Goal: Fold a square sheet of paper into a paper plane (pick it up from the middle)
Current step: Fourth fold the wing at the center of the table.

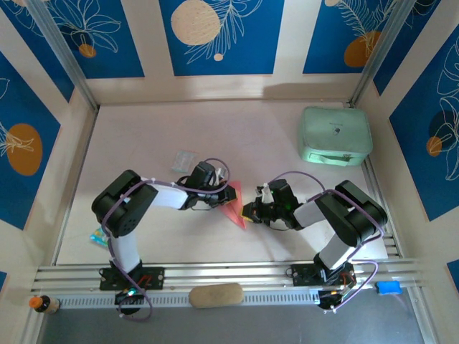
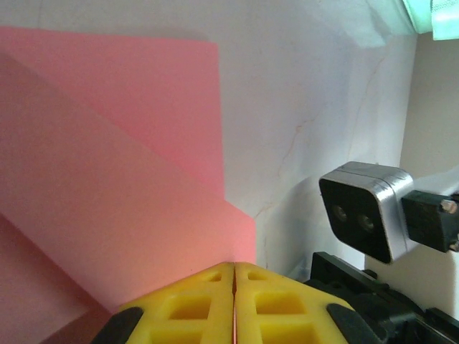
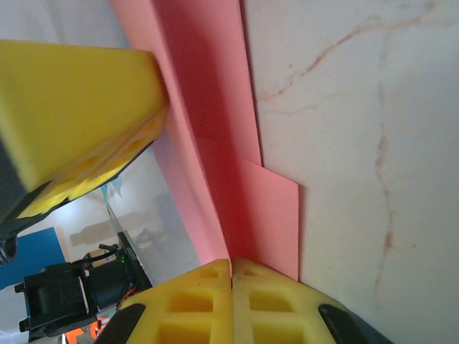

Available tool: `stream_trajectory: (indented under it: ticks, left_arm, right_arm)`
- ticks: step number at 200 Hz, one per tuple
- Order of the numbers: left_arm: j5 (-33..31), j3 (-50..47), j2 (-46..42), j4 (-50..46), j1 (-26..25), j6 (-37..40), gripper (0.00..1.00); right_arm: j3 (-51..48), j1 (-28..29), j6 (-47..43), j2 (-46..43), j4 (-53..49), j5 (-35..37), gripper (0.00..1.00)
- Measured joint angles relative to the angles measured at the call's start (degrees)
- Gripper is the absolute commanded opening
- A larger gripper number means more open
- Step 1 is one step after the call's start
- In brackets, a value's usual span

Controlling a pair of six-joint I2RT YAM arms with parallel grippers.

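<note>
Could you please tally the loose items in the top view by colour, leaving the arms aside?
Pink: 1, folded paper
Mint-green: 1, case
Clear: 1, packet
Tan: 1, pad
Teal: 1, small item
Blue: 1, block
Dark, orange-capped: 1, bottle
Total: 7

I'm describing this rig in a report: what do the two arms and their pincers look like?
The left arm and right arm have bulky black joints, white links and looping lilac cables. The left pincer and right pincer have bright yellow fingers with rectangular cut-outs.
</note>
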Motion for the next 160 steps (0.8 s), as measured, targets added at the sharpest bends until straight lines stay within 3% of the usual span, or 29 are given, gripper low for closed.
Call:
stream_trajectory:
  ticks: [160]
  left_arm:
    - [0.46,1.33,2.67,-0.5,0.0,1.09,0.07]
  right_arm:
    - [0.72,-0.11,-0.02,0.0,-1.55,-0.42,0.02]
